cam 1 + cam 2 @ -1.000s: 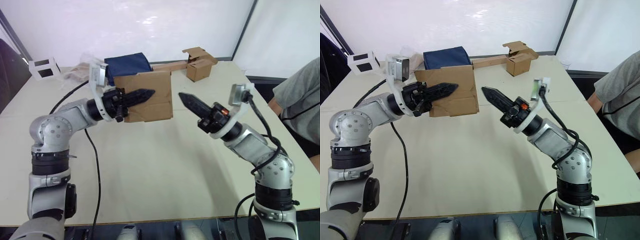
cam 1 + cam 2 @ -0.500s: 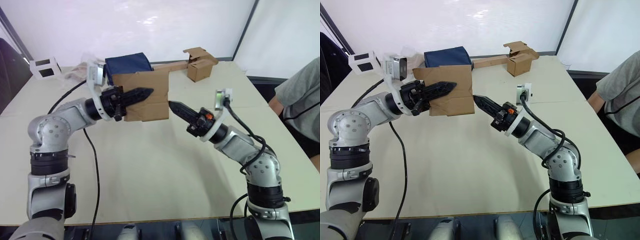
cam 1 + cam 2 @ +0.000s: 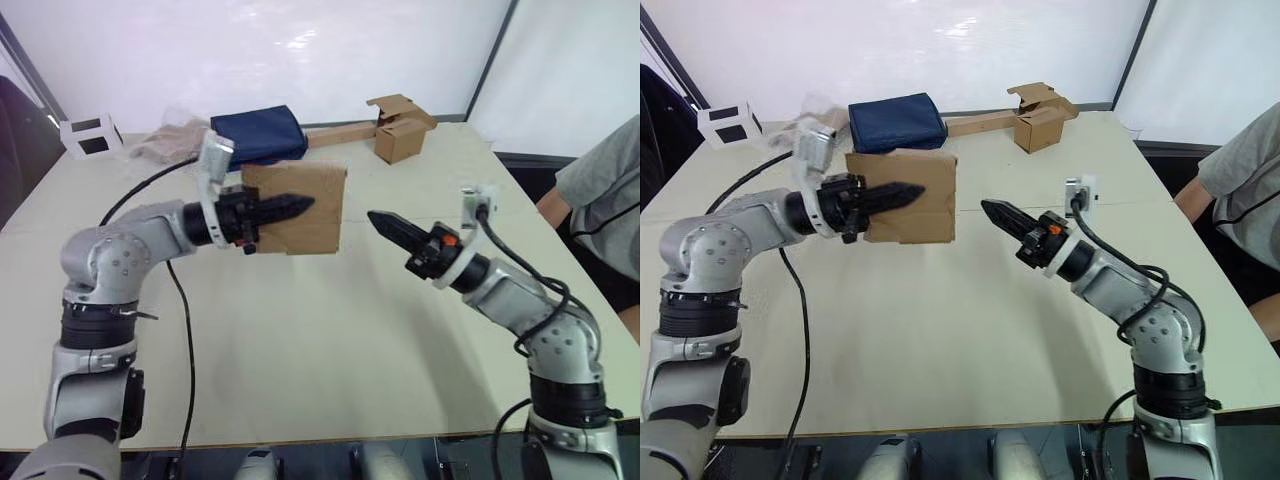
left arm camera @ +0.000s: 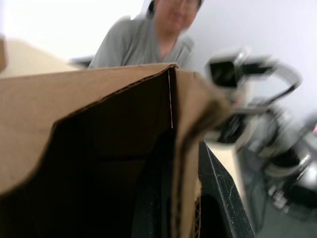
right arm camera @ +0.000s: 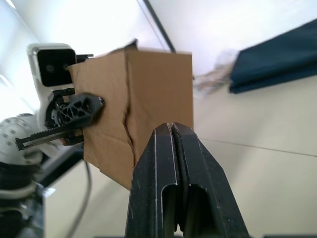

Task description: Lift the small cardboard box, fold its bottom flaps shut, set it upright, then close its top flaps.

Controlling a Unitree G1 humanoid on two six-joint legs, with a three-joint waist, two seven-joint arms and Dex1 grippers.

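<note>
Two hands: left hand grips small cardboard box; right hand apart.

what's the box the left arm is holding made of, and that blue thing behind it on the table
The small cardboard box held by the left end effector: matte brown corrugated cardboard, fluted edge visible in the left wrist view. The blue bundle: seemingly soft navy fabric, folded.

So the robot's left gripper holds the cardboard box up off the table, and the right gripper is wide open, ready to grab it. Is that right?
Not quite. The left gripper does hold the small cardboard box up off the table, but the right gripper is shut, not wide open: the right wrist view shows its two black fingers pressed together, pointing at the box with a gap between them and it.
</note>
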